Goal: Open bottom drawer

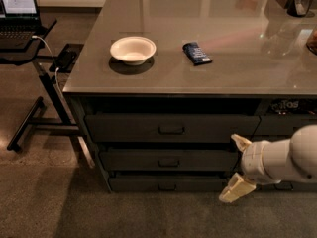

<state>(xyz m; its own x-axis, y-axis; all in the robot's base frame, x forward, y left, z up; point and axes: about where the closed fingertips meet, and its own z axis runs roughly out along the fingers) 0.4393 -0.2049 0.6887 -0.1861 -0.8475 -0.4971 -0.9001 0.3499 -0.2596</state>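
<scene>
The bottom drawer [148, 185] is the slimmest dark grey front at the foot of the left three-drawer stack, with a small loop handle [167, 187] at its centre. It sits flush with the fronts above it. My gripper [237, 167] hangs at the end of the white arm at the lower right, in front of the stack's right end. Its cream fingers [233, 192] are spread apart and hold nothing. It is right of the handle and apart from it.
Two taller drawers [168, 129] sit above the bottom one. A second drawer stack [285, 125] is on the right. On the counter top [237, 58] are a white bowl [132, 49] and a blue packet [196, 53]. A laptop stand [34, 83] is at the left.
</scene>
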